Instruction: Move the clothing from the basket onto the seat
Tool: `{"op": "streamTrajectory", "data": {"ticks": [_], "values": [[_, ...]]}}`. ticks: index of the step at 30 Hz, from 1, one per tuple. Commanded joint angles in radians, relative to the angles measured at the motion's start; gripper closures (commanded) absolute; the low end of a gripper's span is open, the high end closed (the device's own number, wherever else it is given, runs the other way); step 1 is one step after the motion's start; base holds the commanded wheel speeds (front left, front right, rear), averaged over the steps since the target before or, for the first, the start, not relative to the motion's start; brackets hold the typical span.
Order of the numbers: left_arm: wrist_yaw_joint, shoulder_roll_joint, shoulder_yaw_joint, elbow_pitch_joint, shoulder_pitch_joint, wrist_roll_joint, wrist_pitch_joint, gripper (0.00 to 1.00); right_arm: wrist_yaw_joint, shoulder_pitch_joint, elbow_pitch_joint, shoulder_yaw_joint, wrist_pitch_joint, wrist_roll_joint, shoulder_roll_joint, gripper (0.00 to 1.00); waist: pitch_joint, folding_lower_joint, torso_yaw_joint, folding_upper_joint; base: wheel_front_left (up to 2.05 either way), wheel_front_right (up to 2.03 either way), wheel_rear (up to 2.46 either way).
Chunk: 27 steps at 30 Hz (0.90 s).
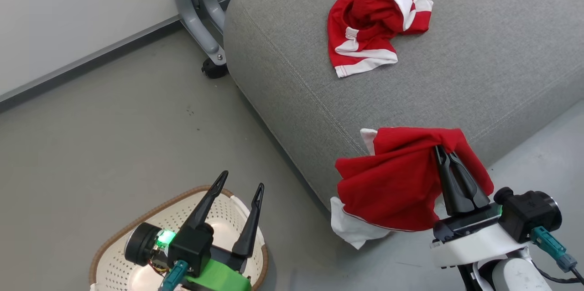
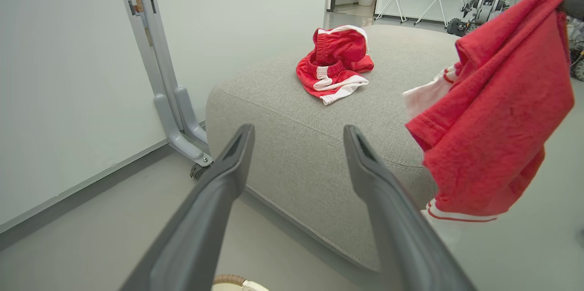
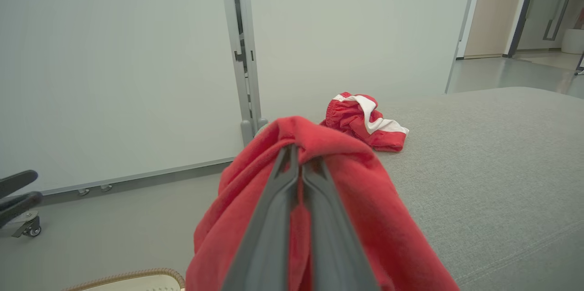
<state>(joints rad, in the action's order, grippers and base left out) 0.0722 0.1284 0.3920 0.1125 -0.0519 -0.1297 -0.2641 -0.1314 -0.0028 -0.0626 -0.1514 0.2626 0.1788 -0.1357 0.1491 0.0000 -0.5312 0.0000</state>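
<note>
Red garment (image 1: pixel 369 22) lies crumpled on grey seat (image 1: pixel 479 76); second garment (image 1: pixel 392 186) hangs nearby.

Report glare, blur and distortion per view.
Head view: even light, bright sheen inside the basket, green lamp lit behind the left gripper. Left wrist view: fingers loom large and soft near the lens. Right wrist view: right gripper softens toward the bottom edge.

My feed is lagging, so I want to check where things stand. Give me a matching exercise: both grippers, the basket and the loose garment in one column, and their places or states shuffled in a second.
Things:
1. left gripper
2. right gripper
3. basket
4. striped garment

States:
A. lying crumpled on the seat
B. shut on a red garment
C. on the floor, below the left gripper
D. open, holding nothing

Pairs: 1-D, 2-B, 3-C, 4-A
</note>
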Motion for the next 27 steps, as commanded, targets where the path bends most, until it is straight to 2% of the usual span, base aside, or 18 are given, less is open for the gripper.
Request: {"op": "streamTrajectory", "data": {"ticks": [1,11,19,23,27], "values": [[0.005,0.001,-0.002,0.004,-0.001,0.008,0.000,0.00,0.001,0.007,-0.001,0.006,0.003,-0.011,0.008,1.00,0.024,0.0000,-0.018,0.0000,0.00,0.00,0.00],[0.023,-0.007,-0.043,0.001,-0.034,0.016,0.000,0.00,0.001,-0.111,0.001,0.115,0.003,-0.046,0.031,1.00,0.096,0.0000,-0.003,0.0000,0.00,0.00,0.00],[0.033,0.004,-0.046,0.013,-0.103,0.041,0.000,0.00,0.001,-0.397,0.023,0.261,0.003,0.007,0.029,1.00,0.227,0.0000,0.068,0.0000,0.00,0.00,0.00],[0.040,0.009,-0.028,0.024,-0.146,0.057,0.000,0.00,0.001,-0.590,0.095,0.306,0.003,0.060,-0.055,1.00,0.309,0.0000,0.108,0.0000,0.00,0.00,0.00],[0.046,0.023,-0.005,0.024,-0.181,0.068,0.000,0.00,0.001,-0.813,0.209,0.325,0.003,0.108,-0.166,1.00,0.395,0.0000,0.151,0.0000,0.00,0.00,0.00]]}}
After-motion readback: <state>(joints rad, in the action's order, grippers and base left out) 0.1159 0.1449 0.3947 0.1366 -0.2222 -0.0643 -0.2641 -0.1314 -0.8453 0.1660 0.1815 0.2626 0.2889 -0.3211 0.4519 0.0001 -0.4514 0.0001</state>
